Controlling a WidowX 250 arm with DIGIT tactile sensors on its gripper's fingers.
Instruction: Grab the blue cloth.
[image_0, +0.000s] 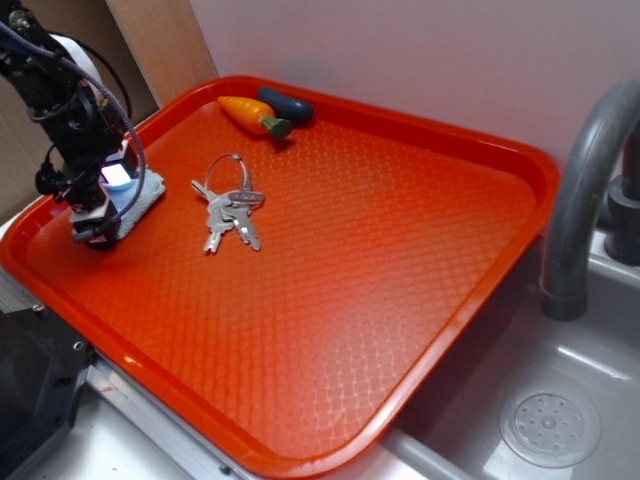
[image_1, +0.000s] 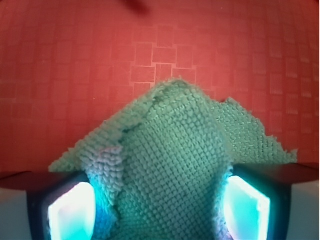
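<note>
Cloth (image_1: 175, 165) fills the wrist view, bunched up between the two glowing fingers (image_1: 72, 212) of the end effector (image_1: 160, 220). Its fingers are closed in on the cloth and pinch it. Under it is the red tray (image_1: 75, 65). From the outside view, the end effector (image_0: 95, 222) is down at the left edge of the tray (image_0: 400, 300), on the cloth (image_0: 145, 195). Keys (image_0: 228, 212) lie close by. A toy carrot (image_0: 252, 114) and a dark blue toy (image_0: 287, 104) sit touching at the far edge.

One tray (image_0: 450, 260), one blue cloth (image_0: 143, 197), one key bunch (image_0: 228, 212), one carrot toy (image_0: 252, 115) and one dark oblong toy (image_0: 287, 104) were counted.
</note>
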